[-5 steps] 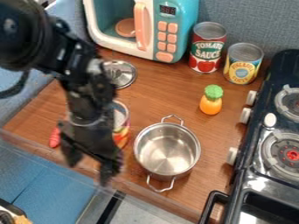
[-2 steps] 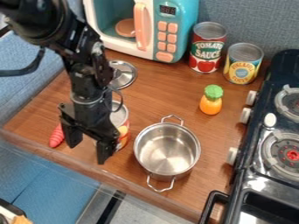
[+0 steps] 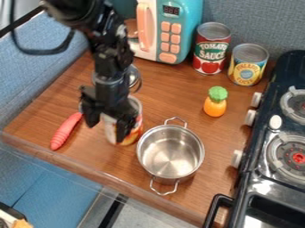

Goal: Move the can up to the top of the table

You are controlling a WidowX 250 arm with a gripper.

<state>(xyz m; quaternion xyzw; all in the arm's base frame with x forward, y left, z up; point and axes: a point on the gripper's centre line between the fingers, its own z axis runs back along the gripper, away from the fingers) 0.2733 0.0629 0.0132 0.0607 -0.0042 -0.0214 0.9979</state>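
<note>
On the brown table (image 3: 170, 100), the food can (image 3: 136, 130) is seen just beside the metal pot (image 3: 170, 153). Near the pot, the gripper (image 3: 106, 132) is spread wide by the can. If the can is pushed sideways, the pot might get bumped.

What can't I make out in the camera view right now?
- Front can: much of its label is hidden behind the gripper; whether the can sits between the jaws or just behind them, I cannot tell.
- Silver lid: left part hidden by the arm.
- Toy microwave: top cut off by the upper edge.
- Stove: right side cut off by the right edge.
</note>
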